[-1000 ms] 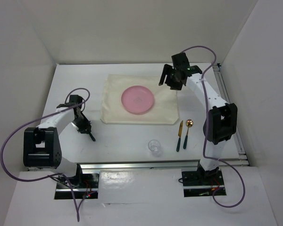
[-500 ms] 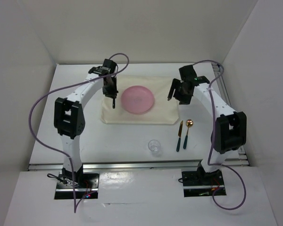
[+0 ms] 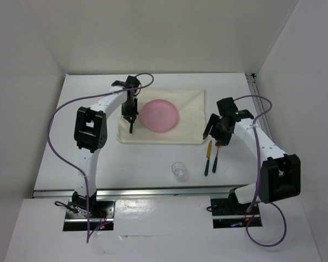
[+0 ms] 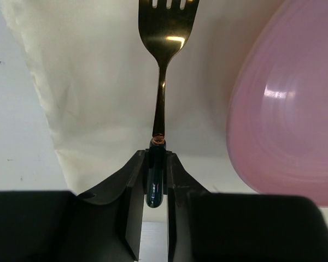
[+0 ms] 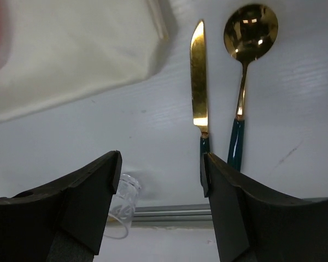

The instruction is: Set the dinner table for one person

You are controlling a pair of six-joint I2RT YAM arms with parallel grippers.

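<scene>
- The table is the white top spanning the middle of the view; everything else rests on it or hangs over it.
- Left gripper is clamped on the dark handle of a fork; the tines point away from it, over the left part of the cloth.
- Plate, pink, sits on the cloth just right of the fork.
- Glass stands on bare table, nearer the front edge than the cloth.
- Knife and spoon lie side by side right of the cloth's near corner; the knife is nearer the cloth.
- Right gripper hangs above them, fingers spread, holding nothing.
</scene>
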